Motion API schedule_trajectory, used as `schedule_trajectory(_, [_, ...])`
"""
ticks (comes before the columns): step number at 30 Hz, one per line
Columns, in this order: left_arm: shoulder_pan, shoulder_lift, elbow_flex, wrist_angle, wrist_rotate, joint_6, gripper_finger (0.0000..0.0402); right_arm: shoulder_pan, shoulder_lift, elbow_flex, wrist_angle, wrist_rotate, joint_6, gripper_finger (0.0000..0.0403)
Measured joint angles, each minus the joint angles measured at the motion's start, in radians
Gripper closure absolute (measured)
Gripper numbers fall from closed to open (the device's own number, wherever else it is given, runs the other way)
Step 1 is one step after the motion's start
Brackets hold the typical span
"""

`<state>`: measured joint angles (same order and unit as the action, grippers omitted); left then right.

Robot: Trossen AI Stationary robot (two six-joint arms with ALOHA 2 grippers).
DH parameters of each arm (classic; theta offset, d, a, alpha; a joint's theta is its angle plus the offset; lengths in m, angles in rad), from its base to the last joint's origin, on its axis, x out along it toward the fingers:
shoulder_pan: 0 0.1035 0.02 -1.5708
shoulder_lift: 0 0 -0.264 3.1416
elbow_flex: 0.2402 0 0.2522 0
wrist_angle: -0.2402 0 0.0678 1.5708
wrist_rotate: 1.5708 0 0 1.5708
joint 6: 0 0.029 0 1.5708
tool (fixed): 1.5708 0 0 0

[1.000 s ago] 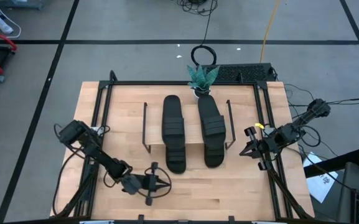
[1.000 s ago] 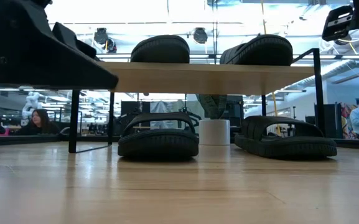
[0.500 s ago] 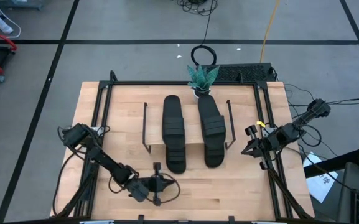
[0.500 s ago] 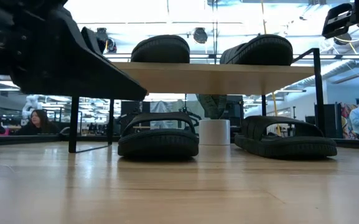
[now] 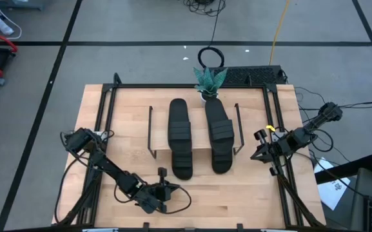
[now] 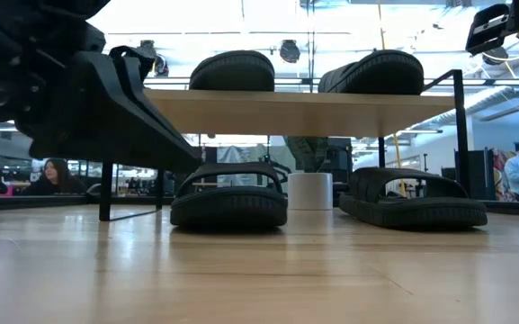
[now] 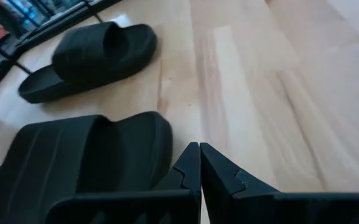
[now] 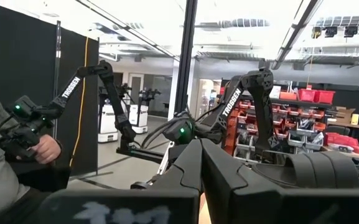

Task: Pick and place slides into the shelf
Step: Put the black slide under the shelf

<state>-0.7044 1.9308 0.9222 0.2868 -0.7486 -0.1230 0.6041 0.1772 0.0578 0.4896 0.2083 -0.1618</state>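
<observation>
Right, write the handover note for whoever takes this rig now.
Left end effector: shut, empty, low over the table's front edge, pointing toward the shelf.
Right end effector: shut, empty, parked at the table's right side.
Slides: two on top of the shelf board, left one and right one; two on the tabletop beneath it, left and right.
Done: all four slides sit at the shelf.
Left: nothing to pick that I can see; check alignment only.
</observation>
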Motion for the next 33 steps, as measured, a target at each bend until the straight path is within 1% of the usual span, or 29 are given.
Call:
schedule_trajectory(3, [0.000, 0.000, 0.000, 0.011, 0.034, 0.011, 0.0401, 0.000, 0.000, 0.000, 0.000, 0.000, 0.000, 0.0403])
schedule_trajectory(6, [0.004, 0.000, 0.000, 0.017, 0.044, 0.006, 0.0401, 0.000, 0.000, 0.000, 0.000, 0.000, 0.000, 0.0403])
schedule_trajectory(14, [0.061, 0.000, 0.000, 0.007, 0.058, -0.095, 0.0401, 0.000, 0.000, 0.000, 0.000, 0.000, 0.000, 0.0403])
schedule_trajectory(19, [0.077, 0.000, 0.000, 0.008, 0.136, -0.124, 0.0401, 0.000, 0.000, 0.000, 0.000, 0.000, 0.000, 0.0403])
schedule_trajectory(22, [0.081, 0.000, 0.000, 0.007, 0.149, -0.136, 0.0401, 0.000, 0.000, 0.000, 0.000, 0.000, -0.003, 0.0403])
schedule_trajectory(28, [0.109, 0.027, 0.000, 0.020, 0.198, -0.184, 0.0401, 0.000, 0.000, 0.000, 0.000, -0.001, -0.005, 0.0403])
schedule_trajectory(33, [0.135, 0.056, 0.000, 0.022, 0.206, -0.188, 0.0401, 0.000, 0.000, 0.000, 0.000, -0.001, -0.007, 0.0403])
